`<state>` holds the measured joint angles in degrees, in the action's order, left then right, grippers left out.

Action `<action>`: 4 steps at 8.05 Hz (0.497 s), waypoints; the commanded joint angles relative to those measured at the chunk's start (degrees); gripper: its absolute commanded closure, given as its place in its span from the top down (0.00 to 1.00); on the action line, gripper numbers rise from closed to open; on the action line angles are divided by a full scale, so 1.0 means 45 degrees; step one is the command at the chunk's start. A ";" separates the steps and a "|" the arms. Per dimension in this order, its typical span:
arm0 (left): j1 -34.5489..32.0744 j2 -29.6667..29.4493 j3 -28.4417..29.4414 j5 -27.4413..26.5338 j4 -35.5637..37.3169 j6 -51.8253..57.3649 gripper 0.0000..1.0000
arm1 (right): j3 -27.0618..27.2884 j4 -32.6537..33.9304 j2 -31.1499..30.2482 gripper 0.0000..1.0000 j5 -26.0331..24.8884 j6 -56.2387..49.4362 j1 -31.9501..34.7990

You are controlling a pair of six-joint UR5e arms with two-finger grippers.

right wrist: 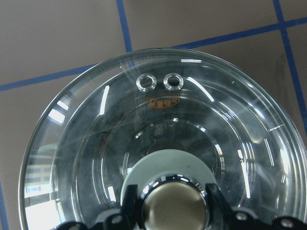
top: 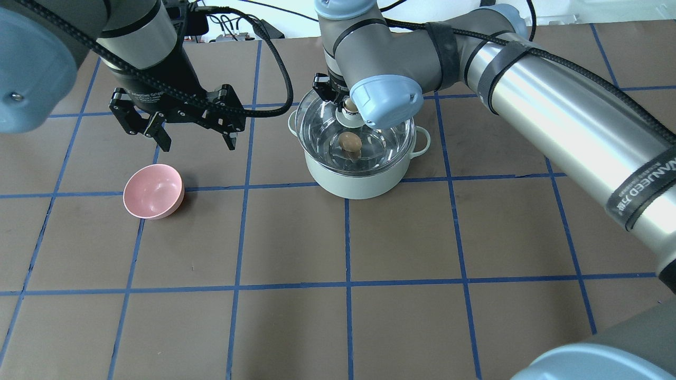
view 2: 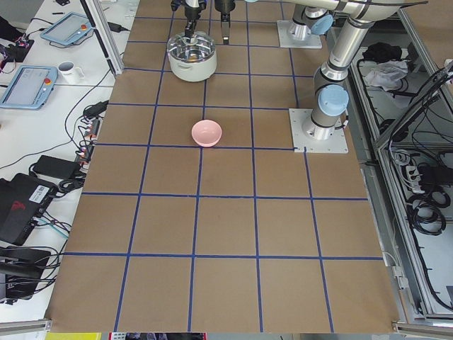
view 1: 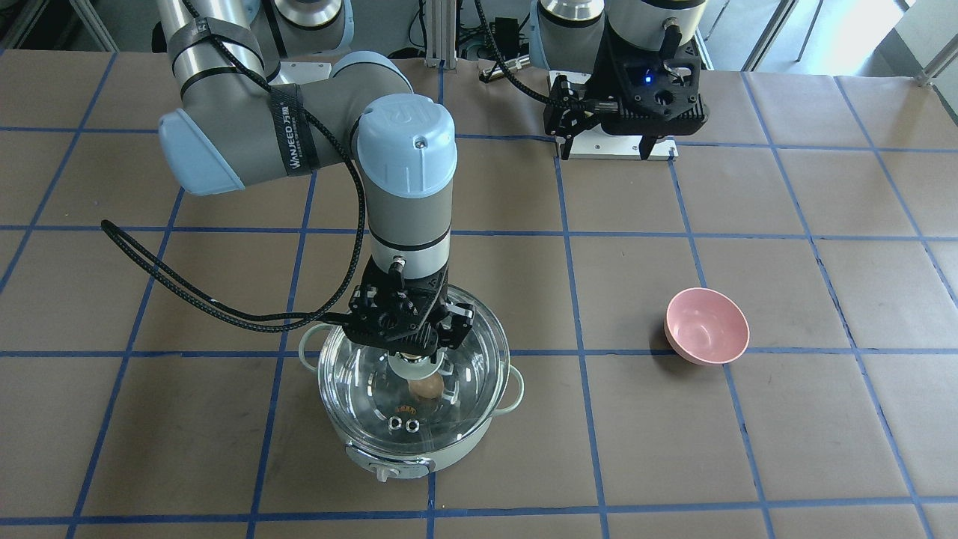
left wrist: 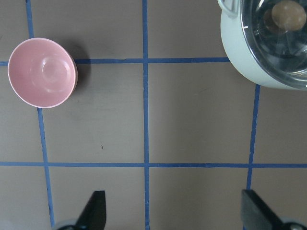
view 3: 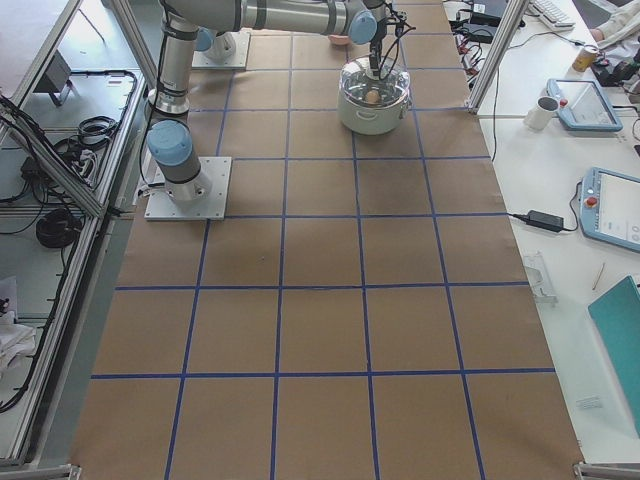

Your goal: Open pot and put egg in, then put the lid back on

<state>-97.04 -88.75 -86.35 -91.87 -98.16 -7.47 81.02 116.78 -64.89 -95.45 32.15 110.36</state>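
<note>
The pale mint-green pot [view 1: 419, 458] stands on the table, also in the overhead view [top: 359, 182]. The clear glass lid [view 1: 359, 389] lies on its rim or just above; I cannot tell which. The tan egg [view 1: 428, 387] lies inside the pot, seen through the glass [top: 350, 142]. My right gripper [view 1: 413, 358] is shut on the lid's beige knob [right wrist: 171, 208], straight above the pot. My left gripper [top: 198, 142] is open and empty, hovering over the table between the pot and the bowl.
A small pink bowl [top: 153, 191] sits empty on the table on my left, apart from the pot; it also shows in the left wrist view [left wrist: 42, 72]. Brown paper with blue tape lines covers the table [top: 343, 316].
</note>
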 commanded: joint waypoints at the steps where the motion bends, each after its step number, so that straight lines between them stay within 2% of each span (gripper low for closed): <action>1: 0.0079 -0.0024 -0.0010 0.0122 0.0094 0.0212 1.00 | 0.0101 -0.0052 -0.0013 0.00 0.0000 0.0063 0.0006; 3: 0.0759 -0.0141 -0.0010 0.1310 0.0425 0.1380 1.00 | 0.0102 -0.0071 -0.0013 0.00 -0.0039 -0.0015 0.0006; 4: 0.0860 -0.0122 -0.0010 0.1197 0.0503 0.1579 1.00 | 0.0121 -0.0071 -0.0013 0.00 -0.0039 -0.0015 0.0006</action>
<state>-94.91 -89.17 -86.43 -87.75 -96.75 -3.30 81.48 116.49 -64.97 -95.56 32.25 110.39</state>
